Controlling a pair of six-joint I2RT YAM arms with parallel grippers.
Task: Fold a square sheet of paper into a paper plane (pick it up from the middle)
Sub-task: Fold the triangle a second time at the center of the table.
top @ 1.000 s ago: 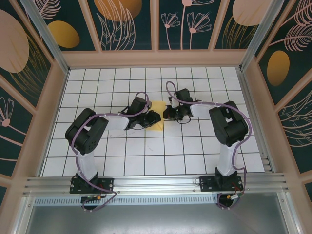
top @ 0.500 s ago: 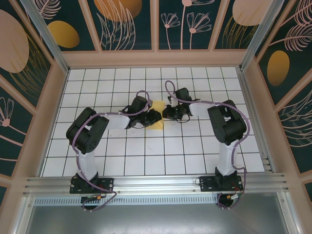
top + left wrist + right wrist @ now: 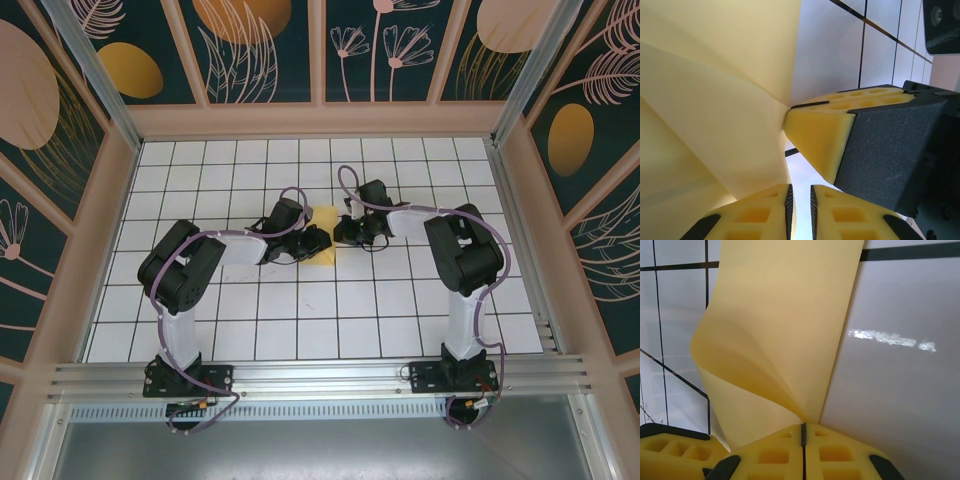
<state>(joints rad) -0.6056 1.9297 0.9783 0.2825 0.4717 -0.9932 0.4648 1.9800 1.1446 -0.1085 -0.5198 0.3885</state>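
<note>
The square sheet of paper (image 3: 324, 216) is yellow, creased and partly folded, and lies mid-table between both grippers. My right gripper (image 3: 344, 233) is shut on its edge. In the right wrist view the sheet (image 3: 780, 330) curls up and away from the closed jaws (image 3: 802, 426). My left gripper (image 3: 314, 241) sits at the sheet's left side. In the left wrist view its jaws (image 3: 800, 194) stand a narrow gap apart with bare table showing between them. The paper (image 3: 715, 100) lies just left of them, and the right gripper's fingers (image 3: 820, 135) touch a crease.
White grid-tiled table (image 3: 300, 310) walled by a wooden frame (image 3: 320, 120) at the back and sides. Both arm bases stand on the near rail (image 3: 320, 375). A left gripper finger (image 3: 670, 446) sits close beside the right jaws.
The left arm's elbow has shifted slightly to the right. Both grippers and the paper stay almost where they were.
</note>
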